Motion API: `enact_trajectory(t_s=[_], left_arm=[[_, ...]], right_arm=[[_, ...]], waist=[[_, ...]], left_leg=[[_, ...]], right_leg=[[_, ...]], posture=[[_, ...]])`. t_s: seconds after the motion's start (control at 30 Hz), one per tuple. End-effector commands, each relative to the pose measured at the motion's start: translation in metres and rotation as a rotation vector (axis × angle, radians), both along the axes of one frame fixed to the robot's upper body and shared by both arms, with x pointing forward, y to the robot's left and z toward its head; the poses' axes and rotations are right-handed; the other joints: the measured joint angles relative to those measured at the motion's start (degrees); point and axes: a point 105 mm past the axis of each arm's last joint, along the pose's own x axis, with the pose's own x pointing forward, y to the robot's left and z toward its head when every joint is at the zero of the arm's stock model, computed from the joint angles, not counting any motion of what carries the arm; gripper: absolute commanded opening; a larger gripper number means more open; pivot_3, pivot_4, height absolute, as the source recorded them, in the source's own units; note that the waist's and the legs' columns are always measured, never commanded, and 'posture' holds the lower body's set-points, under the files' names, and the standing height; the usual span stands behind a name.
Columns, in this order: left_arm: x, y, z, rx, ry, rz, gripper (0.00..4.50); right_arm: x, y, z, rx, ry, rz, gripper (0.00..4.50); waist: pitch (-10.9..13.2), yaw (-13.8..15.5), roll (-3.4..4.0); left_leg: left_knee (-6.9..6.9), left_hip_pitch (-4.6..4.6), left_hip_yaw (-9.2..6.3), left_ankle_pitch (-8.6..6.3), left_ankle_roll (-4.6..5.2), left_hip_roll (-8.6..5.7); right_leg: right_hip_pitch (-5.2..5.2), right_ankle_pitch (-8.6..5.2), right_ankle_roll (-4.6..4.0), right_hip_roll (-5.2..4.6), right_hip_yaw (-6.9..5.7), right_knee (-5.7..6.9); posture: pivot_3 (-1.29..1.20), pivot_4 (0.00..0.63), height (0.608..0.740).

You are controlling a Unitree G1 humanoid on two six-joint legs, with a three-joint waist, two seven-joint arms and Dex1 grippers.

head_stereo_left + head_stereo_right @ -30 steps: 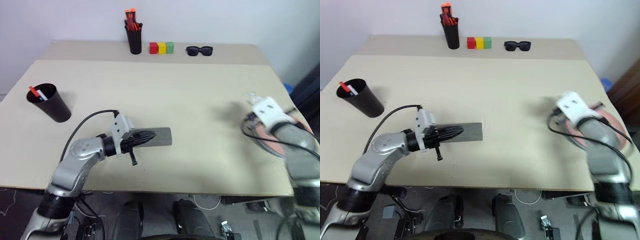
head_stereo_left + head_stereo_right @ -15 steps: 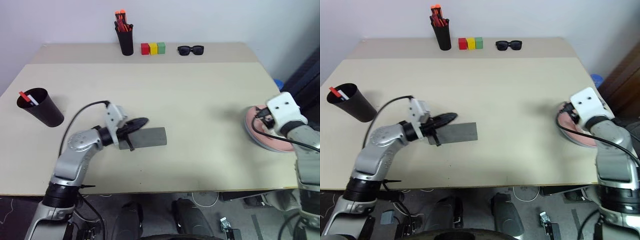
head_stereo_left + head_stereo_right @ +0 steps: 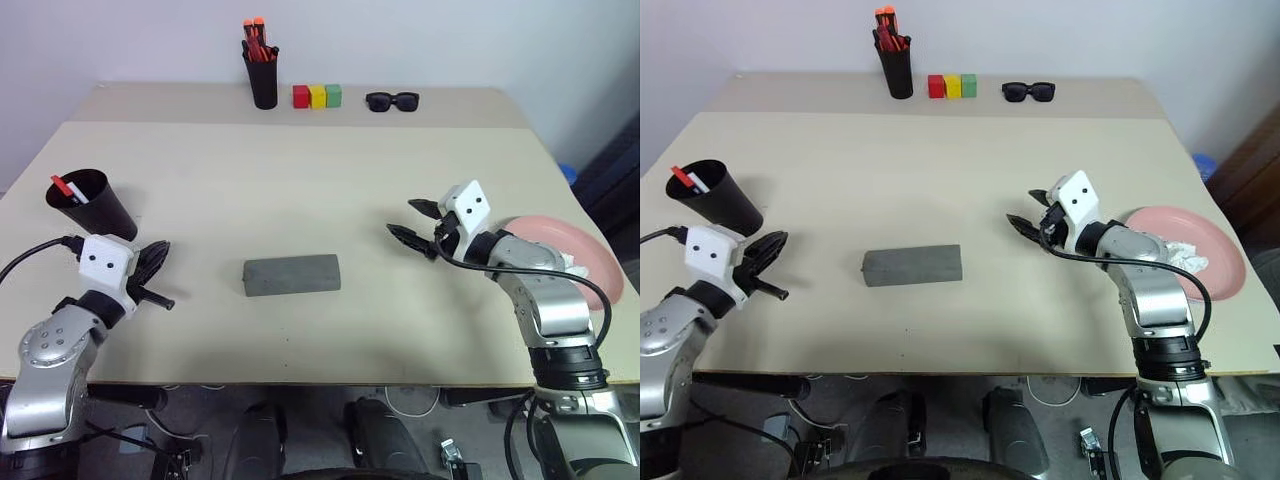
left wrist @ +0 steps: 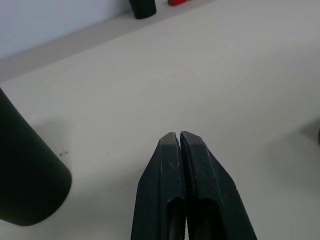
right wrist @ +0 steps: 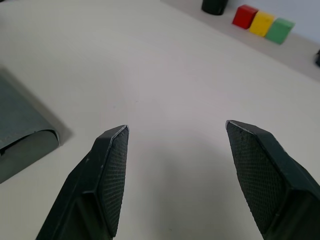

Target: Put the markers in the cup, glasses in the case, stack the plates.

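The closed case (image 3: 292,275) is lying lengthwise across the worktop (image 3: 300,180) between both arms, the open, empty right tool (image 3: 414,224) pointing at it from its right, the shut left tool (image 3: 152,262) sitting nearer, off its left end.

Blue plate hidden beneath pink plate (image 3: 575,255); glasses in view; markers (image 3: 70,188) mostly sunk inside cup (image 3: 90,205).

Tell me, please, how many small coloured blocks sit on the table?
3: a red cube, yellow cube and green cube in a row at the far edge.
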Motion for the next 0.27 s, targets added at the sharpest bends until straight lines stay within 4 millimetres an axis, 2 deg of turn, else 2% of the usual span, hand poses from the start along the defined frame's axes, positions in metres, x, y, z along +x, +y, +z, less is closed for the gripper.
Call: enact_trajectory(t_s=[0.03,0.27], left_arm=[[-0.0046,0.0004,0.0131,-0.007,-0.053,0.018,0.03],[-0.0018,-0.0016,0.0132,-0.016,-0.055,0.025,0.03]], right_arm=[[0.0015,0.0055,0.0136,0.012,-0.055,0.033,3.14],[0.0044,0.0098,0.0128,0.013,-0.053,0.047,3.14]], waist=[[0.0,0.1,0.00],[0.0,0.1,0.00]], left_leg=[[0.00,0.00,0.00,0.00,0.00,0.01],[-0.02,0.01,0.01,0.00,0.00,0.01]], right_leg=[[-0.01,0.01,0.01,0.01,0.00,0.00],[-0.03,0.01,0.01,0.03,0.00,0.00]], posture=[[0.00,0.150,0.722],[0.00,0.150,0.722]])
